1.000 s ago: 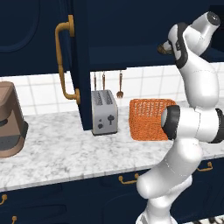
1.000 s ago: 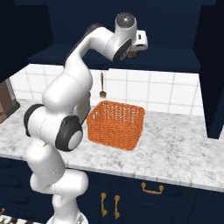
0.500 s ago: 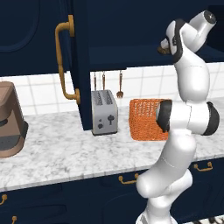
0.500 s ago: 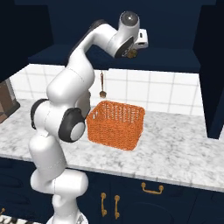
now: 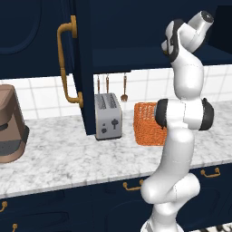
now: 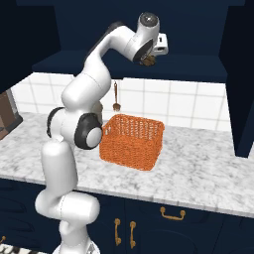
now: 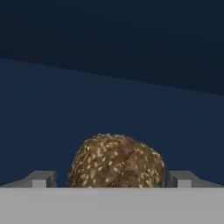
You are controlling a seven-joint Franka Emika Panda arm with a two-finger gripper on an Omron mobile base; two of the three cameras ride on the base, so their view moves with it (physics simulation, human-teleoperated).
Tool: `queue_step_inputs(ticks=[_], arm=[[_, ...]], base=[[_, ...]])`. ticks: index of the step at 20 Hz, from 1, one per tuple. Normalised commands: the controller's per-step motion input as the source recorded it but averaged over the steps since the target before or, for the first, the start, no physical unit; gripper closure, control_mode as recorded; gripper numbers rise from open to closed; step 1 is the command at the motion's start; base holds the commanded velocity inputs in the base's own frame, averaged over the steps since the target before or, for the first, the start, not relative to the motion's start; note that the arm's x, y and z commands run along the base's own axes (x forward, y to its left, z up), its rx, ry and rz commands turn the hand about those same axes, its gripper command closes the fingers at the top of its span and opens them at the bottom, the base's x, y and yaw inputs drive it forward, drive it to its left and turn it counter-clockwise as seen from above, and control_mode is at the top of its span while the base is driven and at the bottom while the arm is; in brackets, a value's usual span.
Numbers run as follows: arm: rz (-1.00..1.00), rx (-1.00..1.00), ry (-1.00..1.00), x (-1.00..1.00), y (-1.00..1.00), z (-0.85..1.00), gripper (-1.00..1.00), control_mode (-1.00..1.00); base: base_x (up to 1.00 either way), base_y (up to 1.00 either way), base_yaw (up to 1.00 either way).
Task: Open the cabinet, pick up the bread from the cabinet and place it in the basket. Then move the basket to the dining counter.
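Note:
The navy cabinet (image 5: 136, 31) stands open, its door (image 5: 84, 68) with the brass handle (image 5: 65, 63) swung out toward me. High at the cabinet's shelf edge, my gripper (image 6: 148, 59) is open around the golden-brown bread (image 7: 117, 161). In the hand view the roll sits between the two fingertips (image 7: 41, 178), with dark cabinet interior behind it. The orange wicker basket (image 6: 133, 141) (image 5: 147, 123) rests on the marble worktop almost straight below the hand. The dining counter is out of view.
A silver toaster (image 5: 108, 117) stands left of the basket, with utensils hanging on the tiled wall (image 5: 124, 88). A brown coffee machine (image 5: 10, 124) sits at the far left. Another open navy door (image 6: 243, 74) hangs at the right.
The arm has straightened upright and the hand has shifted slightly forward into the cabinet to the bread. The basket and the door have not moved.

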Motion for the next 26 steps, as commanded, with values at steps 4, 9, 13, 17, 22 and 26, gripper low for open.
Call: queue_step_inputs(ticks=[4,9,13,17,22,26], arm=[[0.00,0.00,0.05,0.41,-0.02,-0.01,-1.00,-1.00],[0.00,0.00,0.09,0.10,0.00,-0.27,-1.00,-1.00],[0.00,0.00,0.05,0.00,0.00,-0.42,-1.00,-1.00],[0.03,0.03,0.01,0.00,0.00,-0.59,-1.00,-1.00],[0.05,0.09,0.00,0.00,0.11,-0.53,1.00,-1.00],[0.00,0.00,0.00,-0.06,0.22,-0.28,1.00,-1.00]], base=[[0.00,0.00,0.00],[0.00,0.00,0.00],[0.00,0.00,0.00],[0.00,0.00,0.00],[0.00,0.00,0.00],[0.00,0.00,0.00]])
